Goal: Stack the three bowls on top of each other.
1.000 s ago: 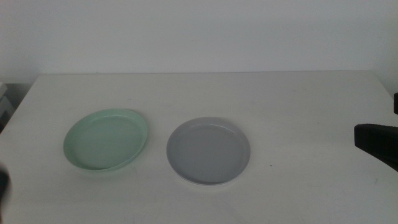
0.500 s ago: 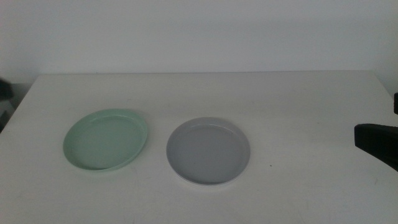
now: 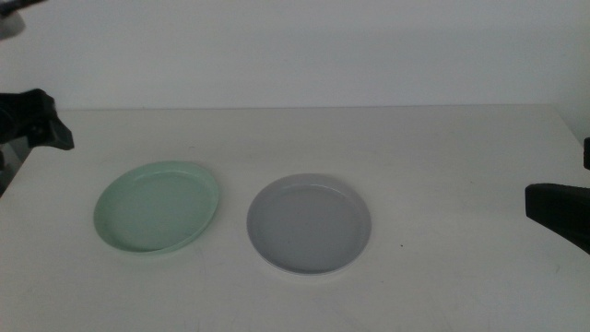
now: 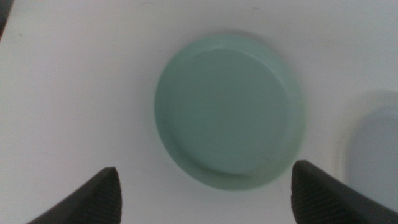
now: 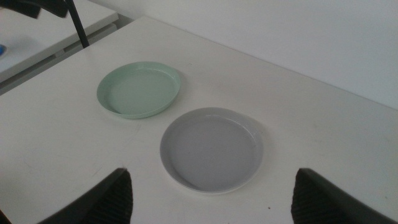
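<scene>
Mint green bowl (image 4: pixel 229 111) — shallow, low-rimmed — beside grey bowl (image 3: pixel 309 224); left pincer (image 4: pixel 205 193) spread wide above it.

Left gripper (image 4: pixel 202 193): dark, blunt wedge-shaped jaws; right gripper (image 5: pixel 211 196) alike, matte black.

two bowls sit side by side on the table (image 3: pixel 442 157), apart, near its middle: one bowl (image 3: pixel 158 207) to the left, the other bowl (image 3: pixel 309 224) to the right and slightly nearer. the left gripper (image 4: pixel 205 193) hangs over the left bowl. the right gripper (image 5: pixel 211 196) waits at the right edge.
</scene>
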`<state>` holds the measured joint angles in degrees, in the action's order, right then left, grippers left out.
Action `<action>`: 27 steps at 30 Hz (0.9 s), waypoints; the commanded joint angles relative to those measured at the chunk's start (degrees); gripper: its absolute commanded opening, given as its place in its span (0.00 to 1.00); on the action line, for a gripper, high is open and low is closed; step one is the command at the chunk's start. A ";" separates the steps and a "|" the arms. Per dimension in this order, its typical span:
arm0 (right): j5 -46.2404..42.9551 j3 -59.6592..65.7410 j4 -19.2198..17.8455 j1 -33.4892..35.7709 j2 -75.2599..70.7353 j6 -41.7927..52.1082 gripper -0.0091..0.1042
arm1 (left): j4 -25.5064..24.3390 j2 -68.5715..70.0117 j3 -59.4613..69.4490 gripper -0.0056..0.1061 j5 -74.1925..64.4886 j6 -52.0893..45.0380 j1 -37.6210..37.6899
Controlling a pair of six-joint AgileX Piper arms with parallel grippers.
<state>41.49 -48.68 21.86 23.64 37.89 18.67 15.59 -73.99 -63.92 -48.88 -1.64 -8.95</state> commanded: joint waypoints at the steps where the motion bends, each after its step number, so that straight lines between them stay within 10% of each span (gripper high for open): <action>1: -3.40 -1.29 0.50 -0.03 -0.03 0.38 0.65 | -0.14 -1.38 -1.99 0.98 4.42 1.05 -0.12; 17: -3.40 -1.29 0.50 -0.03 -0.03 0.31 0.65 | 0.19 -23.79 -2.84 0.95 12.24 -6.65 -0.12; 27: -3.40 -1.29 0.50 -0.03 -0.03 0.26 0.65 | 4.07 -29.81 -2.84 0.64 16.35 -10.25 -0.12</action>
<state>41.49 -48.68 21.86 23.64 37.89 18.61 17.96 -105.90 -65.08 -34.69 -11.42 -9.00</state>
